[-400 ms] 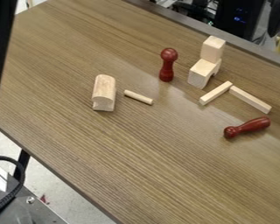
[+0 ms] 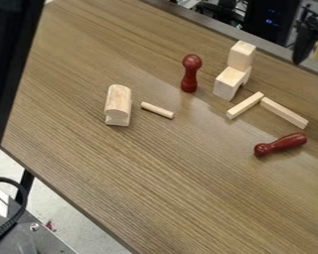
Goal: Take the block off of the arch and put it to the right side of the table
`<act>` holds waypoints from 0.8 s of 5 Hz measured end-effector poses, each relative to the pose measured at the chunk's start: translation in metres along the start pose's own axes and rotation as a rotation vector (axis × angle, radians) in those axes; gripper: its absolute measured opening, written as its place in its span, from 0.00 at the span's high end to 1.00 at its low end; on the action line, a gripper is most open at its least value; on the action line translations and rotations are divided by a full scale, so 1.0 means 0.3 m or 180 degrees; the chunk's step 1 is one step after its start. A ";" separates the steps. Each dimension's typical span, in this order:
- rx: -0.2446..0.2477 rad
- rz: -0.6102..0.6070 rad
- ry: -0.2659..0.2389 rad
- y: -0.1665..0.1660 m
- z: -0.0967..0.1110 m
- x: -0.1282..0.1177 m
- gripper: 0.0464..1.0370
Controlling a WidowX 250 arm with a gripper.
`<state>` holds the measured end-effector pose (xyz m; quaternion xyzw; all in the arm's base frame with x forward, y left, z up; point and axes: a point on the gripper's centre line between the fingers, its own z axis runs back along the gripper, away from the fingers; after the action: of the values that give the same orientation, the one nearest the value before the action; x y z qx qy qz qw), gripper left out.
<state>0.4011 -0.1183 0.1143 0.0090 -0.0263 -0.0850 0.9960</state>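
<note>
At the upper right edge hangs the black gripper (image 2: 310, 31), beyond the table's far edge in the picture and to the right of the blocks, apart from them. A pale wooden block (image 2: 241, 55) rests on top of the wooden arch (image 2: 229, 83), toward its far end. The arch stands upright on the table (image 2: 168, 173), its opening partly visible on the right side.
Left of the arch stands a red peg (image 2: 190, 74). Two thin sticks (image 2: 245, 105) (image 2: 284, 113) and a lying red peg (image 2: 281, 145) are in front of it and to the right. Farther left lie a small dowel (image 2: 157, 110) and a rounded block (image 2: 119, 105).
The black gripper at the upper right has come lower and slightly left. The dark arm part at the left edge has shifted right. Blocks and pegs have stayed put.
</note>
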 end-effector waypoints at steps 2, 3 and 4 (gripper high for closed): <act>0.0183 0.0293 -0.0006 0.173 -0.092 -0.001 0.04; 0.0254 0.0420 -0.0103 0.240 -0.110 0.008 0.04; 0.0394 0.0452 -0.0279 0.269 -0.107 0.035 0.04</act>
<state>0.4268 -0.0402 0.0845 0.0649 -0.0756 -0.0127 0.9949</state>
